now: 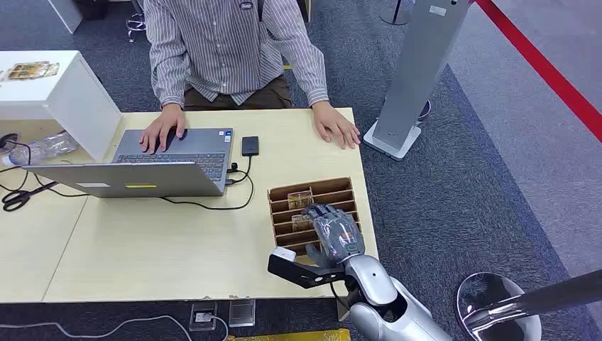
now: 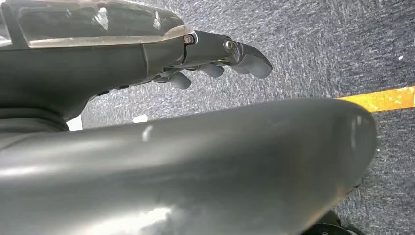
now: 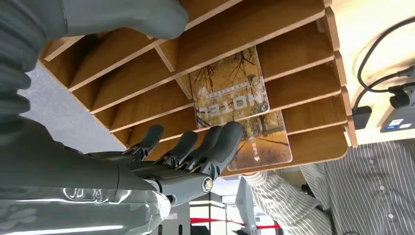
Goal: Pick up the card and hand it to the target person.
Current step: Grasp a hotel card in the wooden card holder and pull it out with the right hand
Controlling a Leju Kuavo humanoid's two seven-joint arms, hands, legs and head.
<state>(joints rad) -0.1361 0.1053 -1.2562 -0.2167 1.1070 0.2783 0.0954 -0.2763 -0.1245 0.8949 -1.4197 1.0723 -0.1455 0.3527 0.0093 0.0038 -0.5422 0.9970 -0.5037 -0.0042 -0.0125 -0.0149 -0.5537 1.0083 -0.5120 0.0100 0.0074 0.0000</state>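
Two cards stand in the wooden rack [image 1: 312, 190]; the nearer card [image 3: 230, 88] lies just beyond the right hand [image 3: 188, 152], whose fingers [image 3: 222, 142] are spread apart, empty, reaching toward its long face.

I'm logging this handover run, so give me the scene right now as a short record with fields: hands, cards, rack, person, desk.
right hand: over the wooden card rack, right hand open, fingers reaching at the cards, none lifted yet
left hand: left hand hanging over carpet, holding nothing
cards: near card and far card, each standing in its own slot
person: person seated across the desk, both hands on it
other items: laptop; black box
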